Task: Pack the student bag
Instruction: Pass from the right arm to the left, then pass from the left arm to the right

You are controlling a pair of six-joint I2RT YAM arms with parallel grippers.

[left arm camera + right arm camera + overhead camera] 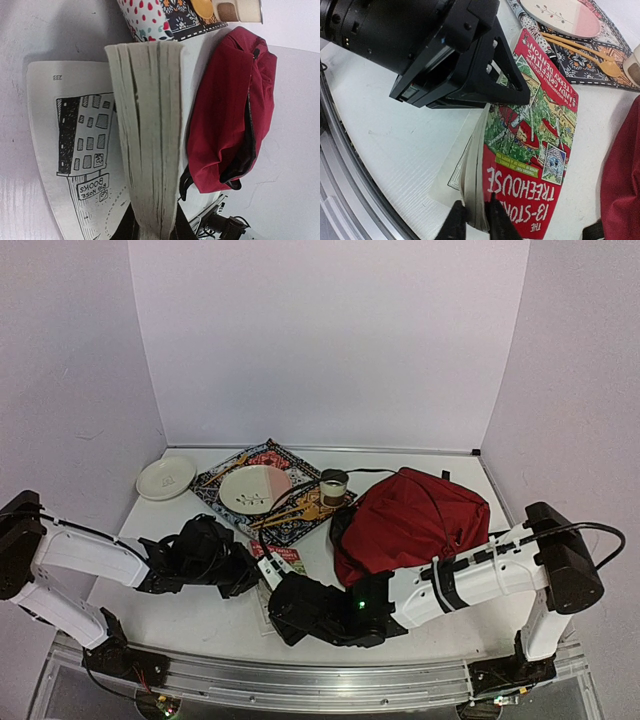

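Near the front edge of the white table [180,615], a paperback book [283,562] was seen lying between the two arms, its red cover lettered "The 13-Story Treehouse" facing up in the right wrist view. The left gripper [152,232] was closed on the book's thick block of pages, which filled the gap between its dark fingers. One loose page with an ink drawing of a building was fanned out to one side of that block. The right gripper [475,225] was set at the same edge of the book, one finger over the cover and one outside the pages. Whether those fingers pressed on the book or merely flanked it could not be told.

The student bag [415,525], dark red with black trim, was slumped on the right half of the table. It lay just beside the book and was separated from it by a strip of bare surface, and it was touched by neither gripper. A black zipper line was visible along the bag in the left wrist view.

Behind the book, a patterned placemat [225,480] was shown bearing a pink-and-cream plate [255,488] and wooden utensils [295,508]. A cup [333,485] stood at the placemat's right corner, close to the bag. A small pale plate [165,478] rested on the table to the left of the placemat.
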